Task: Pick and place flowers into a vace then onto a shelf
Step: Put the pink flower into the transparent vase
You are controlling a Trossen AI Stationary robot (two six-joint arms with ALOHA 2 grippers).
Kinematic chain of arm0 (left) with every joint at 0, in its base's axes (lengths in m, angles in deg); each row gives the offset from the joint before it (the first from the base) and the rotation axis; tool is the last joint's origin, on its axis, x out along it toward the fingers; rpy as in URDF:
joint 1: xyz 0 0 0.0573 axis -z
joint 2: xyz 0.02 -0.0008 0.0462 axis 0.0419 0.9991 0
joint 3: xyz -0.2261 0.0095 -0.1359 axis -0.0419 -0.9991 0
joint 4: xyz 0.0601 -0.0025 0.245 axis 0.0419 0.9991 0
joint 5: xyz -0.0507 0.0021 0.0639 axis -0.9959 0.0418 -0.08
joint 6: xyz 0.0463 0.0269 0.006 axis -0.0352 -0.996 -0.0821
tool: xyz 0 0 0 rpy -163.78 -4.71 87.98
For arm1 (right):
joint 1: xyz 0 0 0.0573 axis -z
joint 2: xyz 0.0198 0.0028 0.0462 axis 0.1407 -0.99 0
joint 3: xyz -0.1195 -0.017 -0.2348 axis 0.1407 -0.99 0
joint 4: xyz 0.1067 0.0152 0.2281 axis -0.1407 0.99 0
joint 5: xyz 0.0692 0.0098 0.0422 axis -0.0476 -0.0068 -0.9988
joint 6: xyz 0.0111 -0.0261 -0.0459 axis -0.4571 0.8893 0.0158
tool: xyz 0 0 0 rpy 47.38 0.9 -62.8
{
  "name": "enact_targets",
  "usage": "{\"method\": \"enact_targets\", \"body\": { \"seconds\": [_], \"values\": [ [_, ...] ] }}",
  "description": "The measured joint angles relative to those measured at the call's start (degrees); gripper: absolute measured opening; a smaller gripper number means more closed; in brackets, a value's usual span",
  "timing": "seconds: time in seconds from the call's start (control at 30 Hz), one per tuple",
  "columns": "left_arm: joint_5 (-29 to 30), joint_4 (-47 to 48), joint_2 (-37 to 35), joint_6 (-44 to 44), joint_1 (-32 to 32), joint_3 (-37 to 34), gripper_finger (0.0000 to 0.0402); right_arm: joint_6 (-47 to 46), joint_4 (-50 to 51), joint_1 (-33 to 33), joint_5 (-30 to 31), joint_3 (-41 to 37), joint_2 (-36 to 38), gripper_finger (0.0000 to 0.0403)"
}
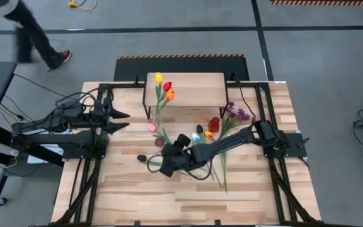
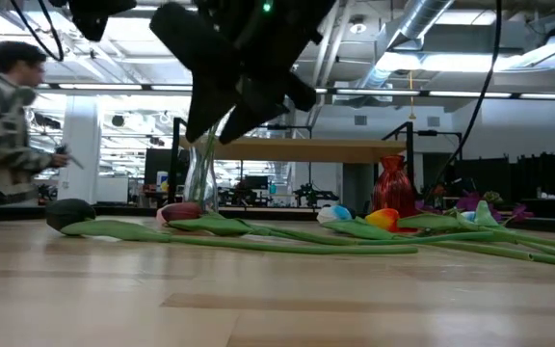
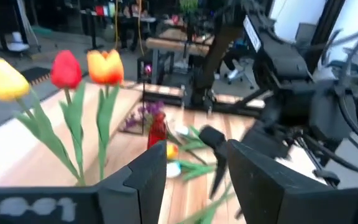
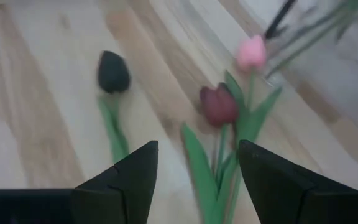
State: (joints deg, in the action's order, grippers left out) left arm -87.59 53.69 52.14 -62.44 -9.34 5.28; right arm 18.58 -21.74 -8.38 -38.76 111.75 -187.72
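Right gripper (image 1: 158,153), fingers apart, is hovering over the dark tulip (image 4: 113,71) near the shelf (image 1: 191,88). Left gripper (image 1: 126,121), fingers apart, is waiting beside the shelf.

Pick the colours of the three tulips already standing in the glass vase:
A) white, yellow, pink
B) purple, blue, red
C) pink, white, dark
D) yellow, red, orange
D: the left wrist view shows a yellow tulip, a red tulip and an orange tulip upright together, and the high view shows them in the vase.
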Motion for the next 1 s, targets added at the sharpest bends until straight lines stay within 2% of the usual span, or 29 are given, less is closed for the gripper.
{"method": "enact_targets", "body": {
  "seconds": [0.23,0.4,1.0],
  "values": [
    [-0.7,-0.1,-0.7,0.1,1.6,-1.4,0.0157,-6.8,1.9,3.0,-1.1,0.0,-3.6,0.0217],
    [-3.4,-0.1,-0.7,0.2,2.6,-1.4,0.0157,-10.5,2.5,4.6,-1.9,0.0,-7.3,0.0217],
    [-3.4,0.0,-0.7,0.1,4.5,-1.4,0.0157,-8.6,4.2,7.4,-2.5,0.0,-7.3,0.0217]
  ]
}}
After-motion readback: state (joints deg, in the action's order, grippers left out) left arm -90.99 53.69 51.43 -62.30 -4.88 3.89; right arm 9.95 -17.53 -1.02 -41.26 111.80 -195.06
